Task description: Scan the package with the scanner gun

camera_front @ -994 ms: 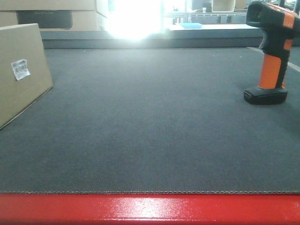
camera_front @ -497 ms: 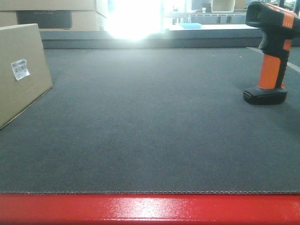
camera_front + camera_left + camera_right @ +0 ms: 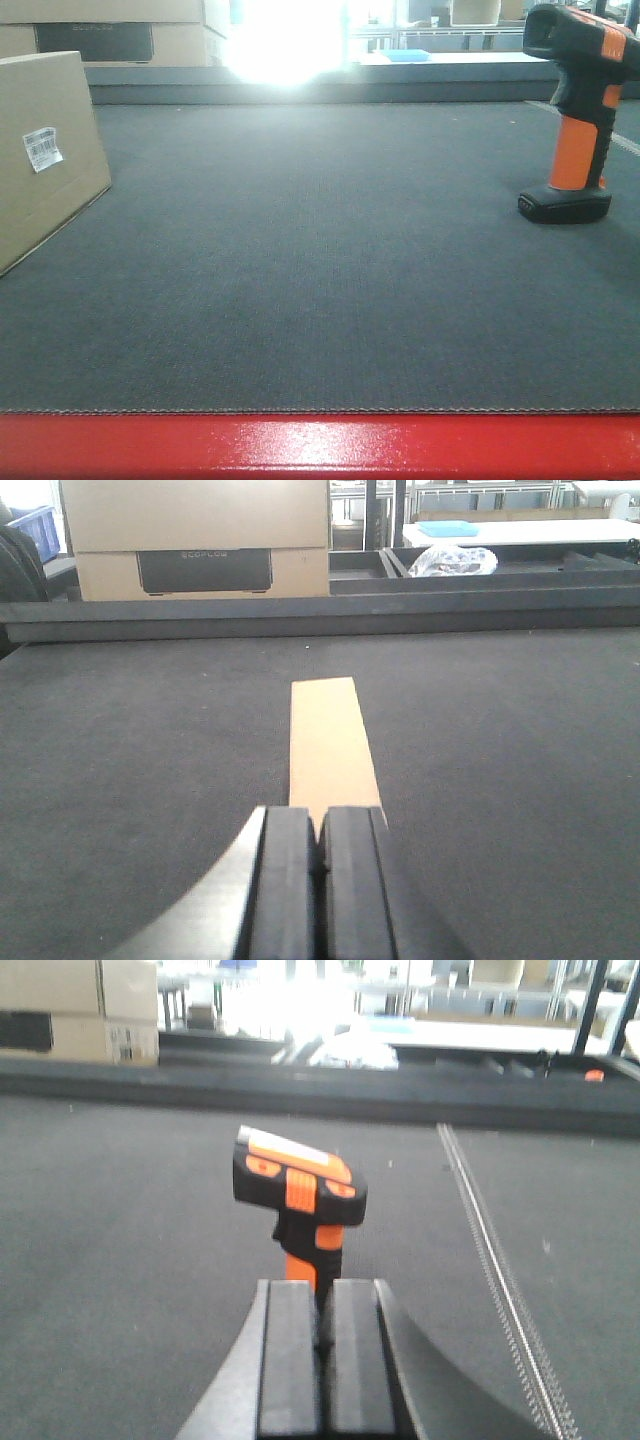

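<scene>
The package [image 3: 45, 160], a tan cardboard box with a small white barcode label [image 3: 43, 148], stands on the dark mat at the far left. In the left wrist view a narrow tan face of the package [image 3: 328, 745] stretches away just beyond my left gripper [image 3: 320, 825], whose jaws are pressed together with nothing between them. The scanner gun [image 3: 578, 110] stands upright on its black foot at the far right. In the right wrist view the scanner gun [image 3: 300, 1195] rises just past my right gripper [image 3: 322, 1295], which is shut and empty. Neither gripper shows in the front view.
Pale cartons with a dark panel [image 3: 200, 555] stand behind a raised dark ledge [image 3: 320, 85] at the back. A crumpled plastic bag [image 3: 455, 560] lies beyond it. A pale stitched seam [image 3: 490, 1250] runs along the mat right of the scanner. A red edge [image 3: 320, 445] borders the front.
</scene>
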